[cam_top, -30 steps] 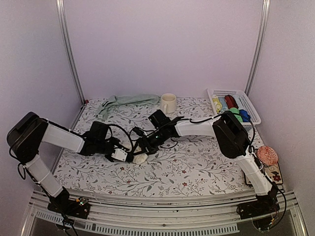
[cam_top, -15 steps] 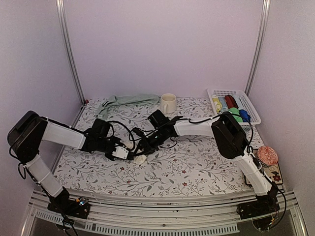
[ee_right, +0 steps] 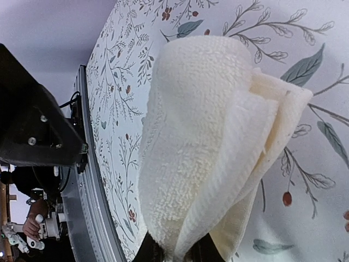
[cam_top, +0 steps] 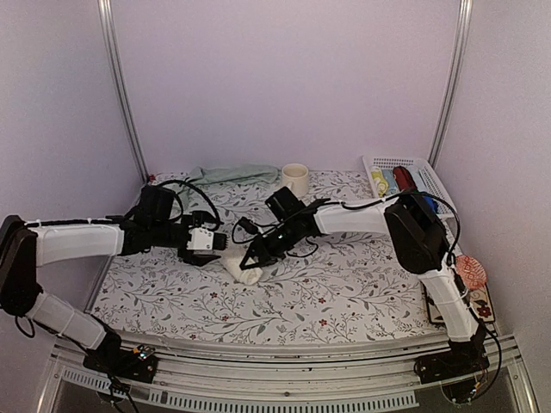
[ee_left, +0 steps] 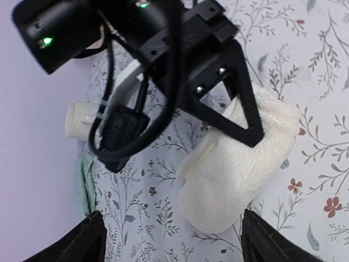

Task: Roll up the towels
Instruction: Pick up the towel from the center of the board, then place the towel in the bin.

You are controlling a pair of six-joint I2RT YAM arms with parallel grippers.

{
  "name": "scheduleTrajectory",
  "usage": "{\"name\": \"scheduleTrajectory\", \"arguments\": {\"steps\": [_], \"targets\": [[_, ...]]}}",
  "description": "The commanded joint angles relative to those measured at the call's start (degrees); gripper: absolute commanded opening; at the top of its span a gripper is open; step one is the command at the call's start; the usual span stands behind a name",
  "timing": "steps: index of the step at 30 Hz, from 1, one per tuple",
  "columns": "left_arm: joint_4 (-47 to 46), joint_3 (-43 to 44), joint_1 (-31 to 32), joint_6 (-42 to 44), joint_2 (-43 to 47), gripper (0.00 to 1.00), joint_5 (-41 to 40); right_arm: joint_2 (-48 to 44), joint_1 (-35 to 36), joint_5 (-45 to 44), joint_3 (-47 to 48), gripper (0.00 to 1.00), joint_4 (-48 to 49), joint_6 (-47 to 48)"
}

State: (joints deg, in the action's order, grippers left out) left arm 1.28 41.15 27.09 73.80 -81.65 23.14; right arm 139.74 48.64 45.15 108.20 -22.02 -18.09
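Observation:
The cream towel [cam_top: 242, 270] lies rolled on the floral tablecloth [cam_top: 344, 292], left of centre. My right gripper [cam_top: 253, 259] is shut on one end of this roll; in the right wrist view the roll [ee_right: 207, 136] fills the frame, its layers pinched between my dark fingers [ee_right: 150, 252]. My left gripper [cam_top: 220, 247] hovers just left of the roll, open. In the left wrist view its fingers [ee_left: 90, 240] stand wide apart with the roll [ee_left: 240, 169] beyond them, untouched. The sage green towel [cam_top: 225, 175] lies loose and crumpled at the back edge.
A cream mug [cam_top: 295, 179] stands at the back centre, beside the green towel. A white basket [cam_top: 408, 165] with several coloured rolls sits at the back right. A round pink object [cam_top: 470, 271] lies at the right table edge.
My left gripper has opened, let go of the cream roll and risen. My right gripper has shut on the roll's end.

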Motion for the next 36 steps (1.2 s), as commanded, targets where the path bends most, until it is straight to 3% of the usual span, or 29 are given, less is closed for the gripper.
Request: {"name": "scheduleTrajectory", "arguments": {"steps": [1, 7, 18, 26, 36], "targets": [[0.6, 3.1, -2.95, -12.4, 6.84, 0.87, 3.82, -10.91, -2.74, -5.34, -4.62, 0.03, 3.87, 1.98], [2.44, 1.98, -4.29, -21.9, 11.41, 0.89, 1.01, -21.43, -8.59, -14.41, -13.01, 0.03, 4.43, 4.72], [3.15, -4.1, -5.55, -28.33, 12.5, 0.9, -3.48, -38.19, -24.48, -32.19, -23.04, 0.03, 1.19, 9.96], [1.47, -5.01, -5.47, -32.21, 12.15, 0.88, -4.76, -38.67, -35.65, -34.41, -23.7, 0.03, -1.68, 12.0], [0.36, -7.43, -5.29, -33.1, 13.01, 0.88, -3.58, -37.36, -39.67, -37.94, -23.68, 0.03, -5.35, 13.14]]}}
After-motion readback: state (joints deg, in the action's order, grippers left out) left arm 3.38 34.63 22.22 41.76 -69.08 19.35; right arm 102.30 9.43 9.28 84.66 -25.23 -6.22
